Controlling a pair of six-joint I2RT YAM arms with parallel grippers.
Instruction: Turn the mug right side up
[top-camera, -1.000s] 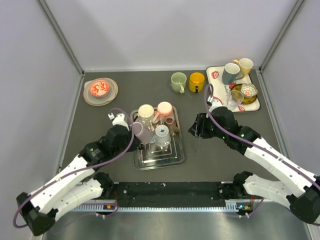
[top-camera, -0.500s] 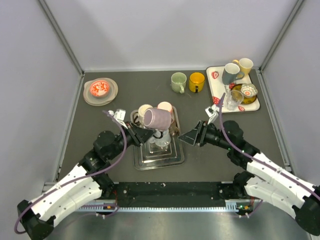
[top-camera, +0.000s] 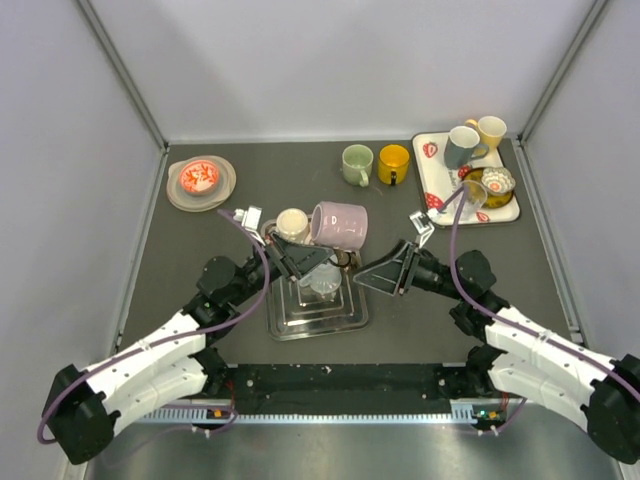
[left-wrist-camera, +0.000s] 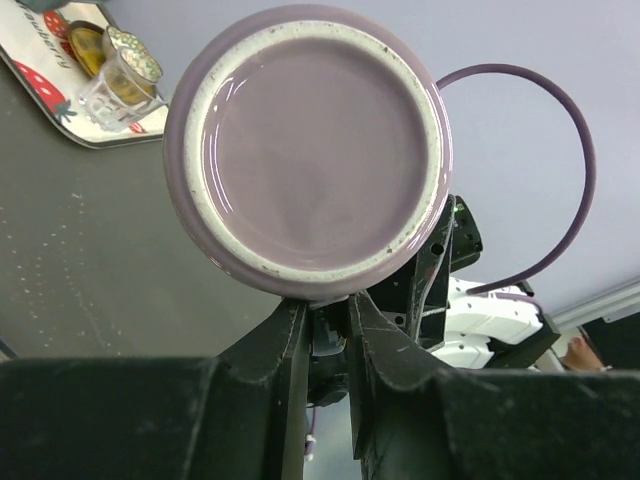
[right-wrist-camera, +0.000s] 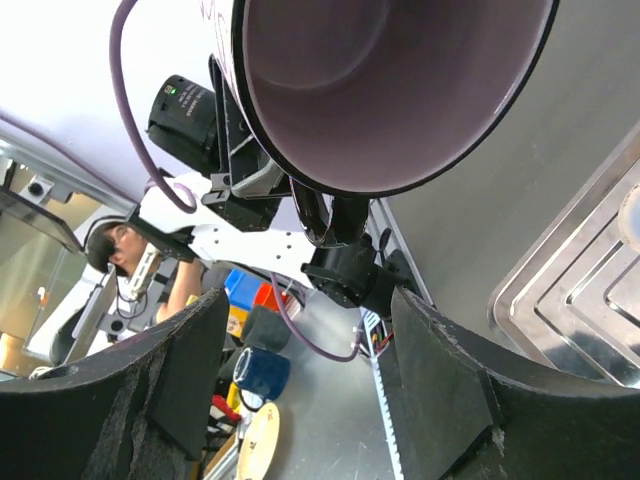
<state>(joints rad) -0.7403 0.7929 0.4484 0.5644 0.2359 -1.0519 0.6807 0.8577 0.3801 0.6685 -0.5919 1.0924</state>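
Left tool (top-camera: 303, 260) is pinching the purple mug (top-camera: 340, 222) by its black handle. In the left wrist view the two fingers (left-wrist-camera: 288, 345) are pressed close together just under the mug's round base. The part they clamp is the handle, not the wall. Right tool (top-camera: 385, 272) is spread, with nothing between its fingers (right-wrist-camera: 190, 370). It points at the mug's open mouth from just beside it without touching it. Both tools are over the dark bench (top-camera: 180, 250), near its front half. The mug is held in the air on its side, over the far part of the metal tray (top-camera: 315, 330), with its base toward the left arm and its mouth toward the right arm. A clear glass (top-camera: 322, 280) stands on the metal tray below the mug. A cream cup (top-camera: 291, 224) is at the tray's far left, just beside the mug. Farther back, a green mug (top-camera: 357, 164) and a yellow mug (top-camera: 394, 163) stand side by side on the bench, mouths up. A shallow plate (top-camera: 222, 190) with red contents lies at the far left. At the far right, a patterned tray (top-camera: 505, 212) carries a grey mug (top-camera: 462, 146), a pale yellow mug (top-camera: 490, 130) and a bowl (top-camera: 497, 184).
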